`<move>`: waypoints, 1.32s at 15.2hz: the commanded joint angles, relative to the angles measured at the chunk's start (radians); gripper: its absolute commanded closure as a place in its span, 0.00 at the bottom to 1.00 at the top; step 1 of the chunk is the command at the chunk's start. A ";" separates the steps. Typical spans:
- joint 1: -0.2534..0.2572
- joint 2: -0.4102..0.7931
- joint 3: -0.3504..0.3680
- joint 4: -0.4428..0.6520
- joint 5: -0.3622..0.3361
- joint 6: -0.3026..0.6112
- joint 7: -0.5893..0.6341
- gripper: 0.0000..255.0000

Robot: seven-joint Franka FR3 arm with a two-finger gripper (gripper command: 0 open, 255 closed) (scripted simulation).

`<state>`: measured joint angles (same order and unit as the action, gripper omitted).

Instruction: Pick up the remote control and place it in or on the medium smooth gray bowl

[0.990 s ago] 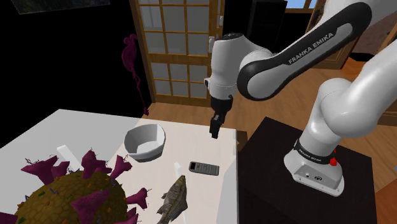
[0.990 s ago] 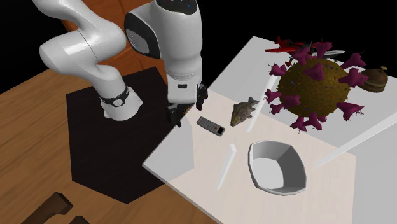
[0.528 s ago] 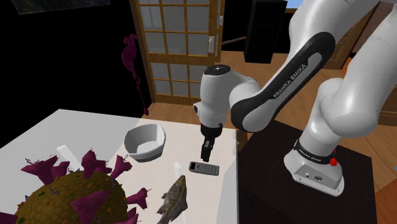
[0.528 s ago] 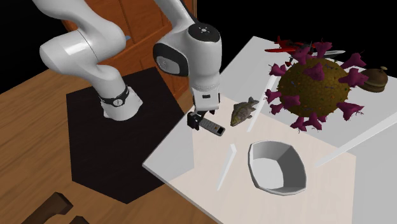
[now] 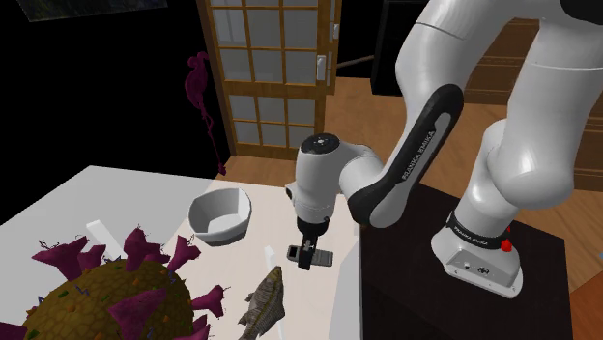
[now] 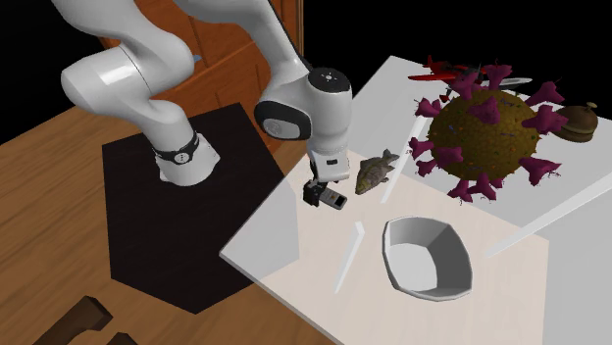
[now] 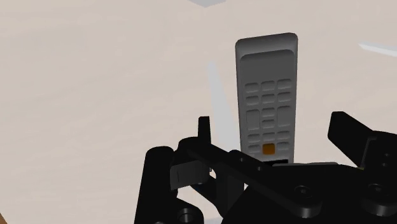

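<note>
While the hand [image 5: 307,259] hangs low over the white tabletop [image 5: 116,193], the shoulder view has the grey remote control [image 5: 322,257] lying flat under it, poking out at 3 o'clock. The gray bowl [image 5: 221,214] sits at 10 o'clock from the hand, well apart; a fish [image 5: 263,301] is at 7. Second exterior view: hand [image 6: 316,193] over the remote control's [image 6: 335,200] end, gray bowl [image 6: 427,257] at 4 o'clock, fish [image 6: 375,171] at 2. Wrist view: hand [image 7: 272,122] open, fingers [image 7: 347,130] spread, remote control [image 7: 267,89] between them, untouched.
</note>
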<state>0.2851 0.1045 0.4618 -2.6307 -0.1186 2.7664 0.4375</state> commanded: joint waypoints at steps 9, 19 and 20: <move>0.021 0.064 -0.035 0.009 -0.085 0.047 0.064 0.00; 0.022 0.064 -0.035 0.010 -0.087 0.047 0.066 1.00; 0.021 0.064 -0.035 0.009 -0.085 0.047 0.064 1.00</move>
<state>0.3044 0.1606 0.4244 -2.6227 -0.2040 2.8092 0.5026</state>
